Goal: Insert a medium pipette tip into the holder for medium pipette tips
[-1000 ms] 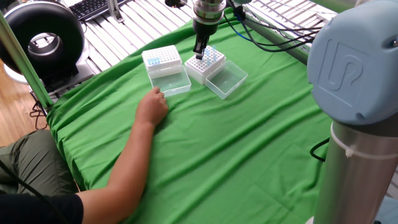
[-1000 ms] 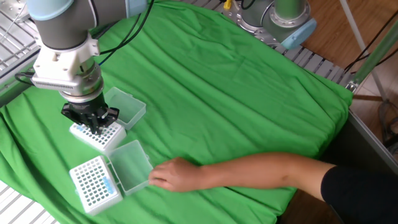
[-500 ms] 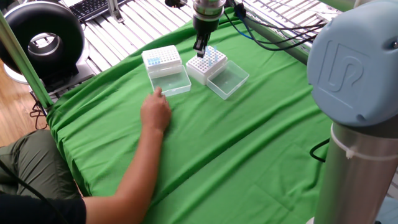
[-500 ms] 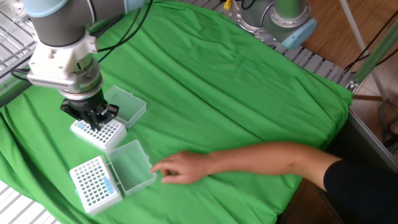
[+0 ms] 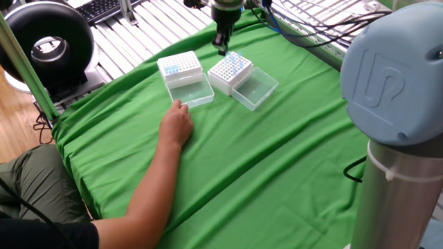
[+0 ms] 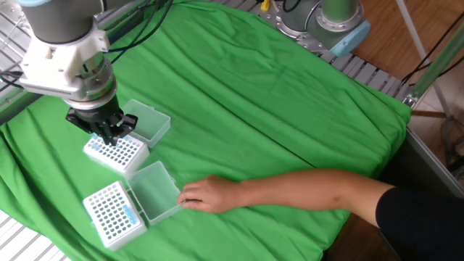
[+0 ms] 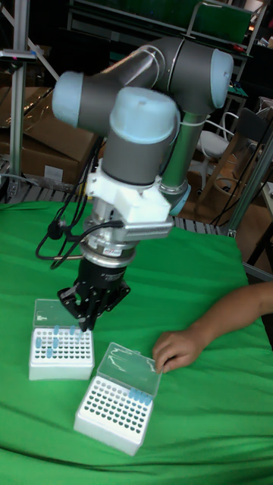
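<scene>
A big green cloth (image 5: 277,159) is spread over the table. The grey robot arm (image 7: 144,144) is seen above it. A person's arm is stretched across the cloth, and the hand (image 6: 203,194) is curled, with its fingers at the edge of the clear lid (image 6: 154,191) of one white rack (image 6: 110,214).

The other white rack (image 6: 116,153), the holder for medium tips, is set under the robot, with its own lid (image 6: 147,123) open behind it. A few blue tips (image 7: 51,341) are stuck in its holes.

The gripper (image 7: 85,320) is held just above this rack, not touching it. Its fingers are close together, but whether a tip is pinched cannot be told.
</scene>
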`<action>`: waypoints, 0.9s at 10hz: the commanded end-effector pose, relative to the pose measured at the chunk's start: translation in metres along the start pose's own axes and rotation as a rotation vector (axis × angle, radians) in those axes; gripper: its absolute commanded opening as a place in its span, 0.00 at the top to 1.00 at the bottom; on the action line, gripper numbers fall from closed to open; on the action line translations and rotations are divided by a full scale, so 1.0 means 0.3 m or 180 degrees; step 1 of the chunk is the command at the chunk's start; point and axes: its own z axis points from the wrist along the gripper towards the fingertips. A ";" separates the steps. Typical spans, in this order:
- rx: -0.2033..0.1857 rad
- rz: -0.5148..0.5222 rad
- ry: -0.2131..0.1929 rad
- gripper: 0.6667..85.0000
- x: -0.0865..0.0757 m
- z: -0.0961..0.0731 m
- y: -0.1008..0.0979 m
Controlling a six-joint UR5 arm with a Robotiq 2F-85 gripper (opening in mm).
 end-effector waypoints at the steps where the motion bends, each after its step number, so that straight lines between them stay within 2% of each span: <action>1: -0.0029 0.0145 0.0048 0.96 -0.055 -0.118 0.064; 4: -0.0059 0.0282 0.0075 0.96 -0.125 -0.167 0.138; 6: -0.0032 0.0288 -0.0032 0.96 -0.213 -0.130 0.161; 8: -0.0032 0.0280 -0.0086 0.96 -0.271 -0.089 0.178; 9: 0.0010 0.0283 -0.0103 0.96 -0.295 -0.065 0.182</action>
